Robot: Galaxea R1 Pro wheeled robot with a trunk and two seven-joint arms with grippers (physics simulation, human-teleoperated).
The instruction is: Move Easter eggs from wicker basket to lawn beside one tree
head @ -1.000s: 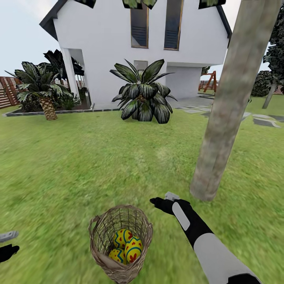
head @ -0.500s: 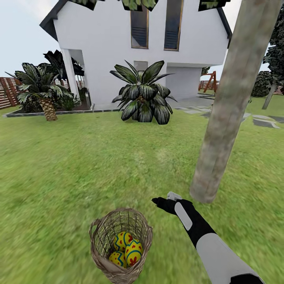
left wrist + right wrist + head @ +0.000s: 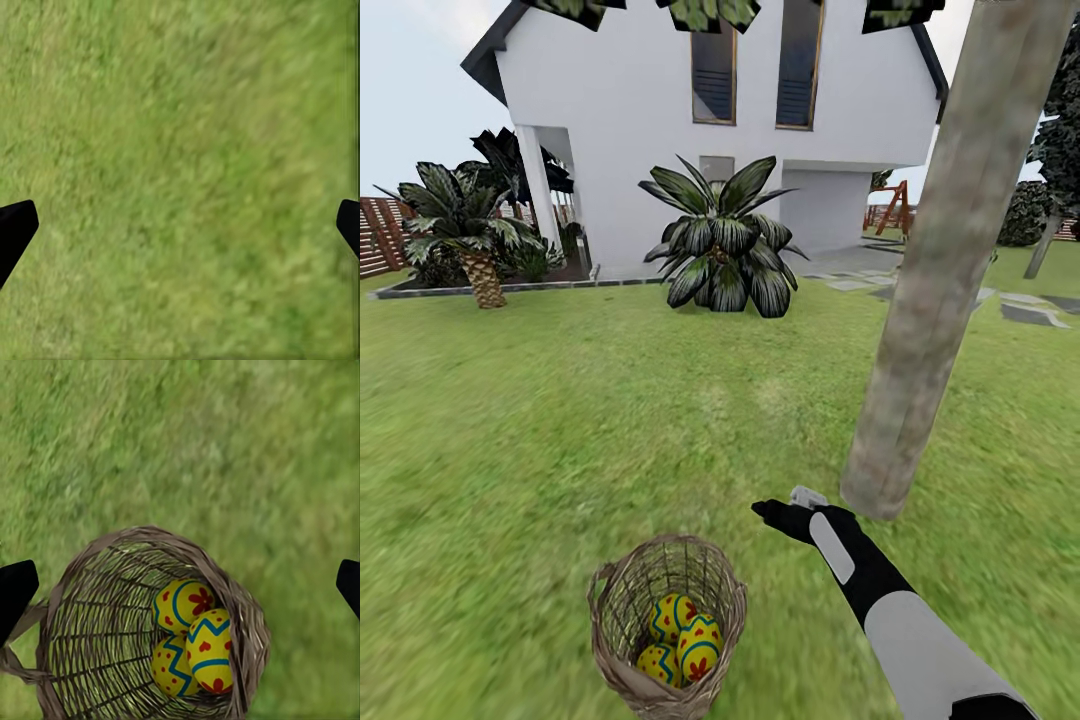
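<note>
Garden scene: the lawn (image 3: 560, 420) spreads across your head view, white house (image 3: 660, 130) at 12 o'clock, a brown slat fence (image 3: 378, 232) at far 9 o'clock, a short palm (image 3: 465, 225) at 10 o'clock and a big dark-leaved bush (image 3: 725, 235) just in front of the house. Grey paving stones (image 3: 1030, 305) lie at 2 o'clock.

The tree (image 3: 940, 270), thick mottled trunk, stands at 1–2 o'clock, its base meeting the grass just beyond your right gripper (image 3: 785, 512). That gripper sits at the end of the black-and-white arm reaching in from 5 o'clock, near the trunk's foot but not touching it. In the right wrist view its two dark fingertips (image 3: 15, 589) sit at opposite edges, spread wide, nothing between them.

The wicker basket (image 3: 665, 625) stands on the grass at 6 o'clock, tilted a little, to the left of the right arm and apart from it. All three Easter eggs (image 3: 682, 640) are inside, bunched together and touching; the right wrist view looks down into it (image 3: 97, 645) with the eggs (image 3: 195, 645) against one wall.

Left gripper (image 3: 180, 232): fingertips at opposite edges of the left wrist view, released, bare grass (image 3: 180, 150) beneath.
</note>
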